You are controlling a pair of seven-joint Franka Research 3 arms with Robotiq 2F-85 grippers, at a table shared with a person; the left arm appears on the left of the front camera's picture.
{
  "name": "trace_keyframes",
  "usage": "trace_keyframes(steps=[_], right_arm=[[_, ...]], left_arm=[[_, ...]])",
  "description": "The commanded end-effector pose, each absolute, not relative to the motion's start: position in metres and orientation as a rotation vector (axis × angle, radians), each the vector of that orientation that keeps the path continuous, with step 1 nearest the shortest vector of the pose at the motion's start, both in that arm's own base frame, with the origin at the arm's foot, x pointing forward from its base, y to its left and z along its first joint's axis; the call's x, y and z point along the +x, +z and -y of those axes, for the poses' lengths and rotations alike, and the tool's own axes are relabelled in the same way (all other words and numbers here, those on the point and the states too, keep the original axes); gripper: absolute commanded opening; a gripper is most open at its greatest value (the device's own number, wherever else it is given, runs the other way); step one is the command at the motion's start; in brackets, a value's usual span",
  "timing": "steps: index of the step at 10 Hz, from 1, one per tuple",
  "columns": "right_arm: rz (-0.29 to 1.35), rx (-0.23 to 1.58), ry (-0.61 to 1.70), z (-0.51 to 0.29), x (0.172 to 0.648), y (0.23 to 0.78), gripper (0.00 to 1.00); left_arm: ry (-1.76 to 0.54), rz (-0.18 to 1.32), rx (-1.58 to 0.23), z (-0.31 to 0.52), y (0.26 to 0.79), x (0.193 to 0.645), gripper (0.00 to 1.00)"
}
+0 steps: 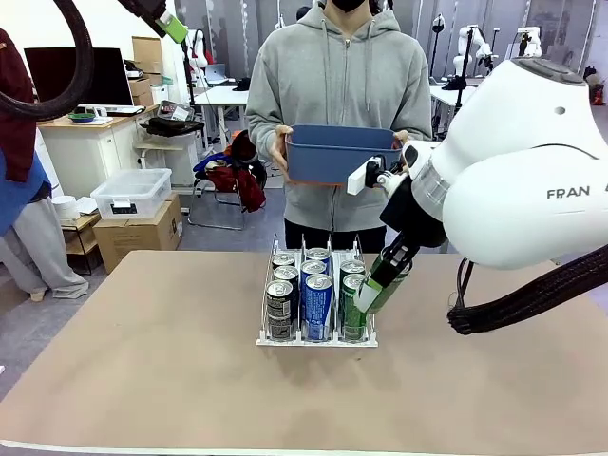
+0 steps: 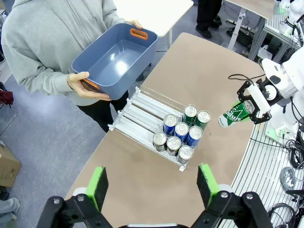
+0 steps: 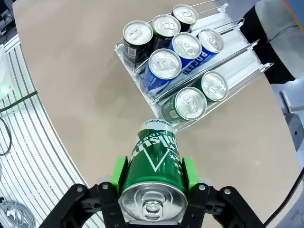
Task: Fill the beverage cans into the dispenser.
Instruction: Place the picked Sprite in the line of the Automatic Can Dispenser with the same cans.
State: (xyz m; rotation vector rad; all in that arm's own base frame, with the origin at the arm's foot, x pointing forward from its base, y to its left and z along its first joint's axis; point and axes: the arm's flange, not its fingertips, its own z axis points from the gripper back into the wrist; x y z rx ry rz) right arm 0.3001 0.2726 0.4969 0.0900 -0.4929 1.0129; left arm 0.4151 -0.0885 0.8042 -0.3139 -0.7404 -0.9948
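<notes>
My right claw [image 3: 153,183] pinching green can [image 3: 154,164] tilted beside dispenser [image 1: 317,340]; could snag a divider, topple.

Right gripper [image 3: 154,183] clamped — left gripper [image 2: 153,187] fingers spread wide.

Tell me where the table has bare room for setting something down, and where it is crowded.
Bare tabletop lies between the near edge and the dispenser, and on both sides of it. The dispenser's front is crowded with cans; its far lane ends are free. The right gripper holds a green can beside it.
</notes>
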Motion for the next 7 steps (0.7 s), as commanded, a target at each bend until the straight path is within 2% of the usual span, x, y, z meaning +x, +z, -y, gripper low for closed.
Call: trace_keyframes(steps=[1, 7], right_arm=[[0.455, 0.080, 1.061, -0.279, 0.302, 0.500, 0.58], [0.425, 0.063, 1.066, -0.303, 0.318, 0.466, 0.58]], left_arm=[[-1.006, 0.740, -0.328, 0.086, 0.802, 0.414, 1.00], [-1.006, 0.740, -0.328, 0.086, 0.802, 0.414, 1.00]])
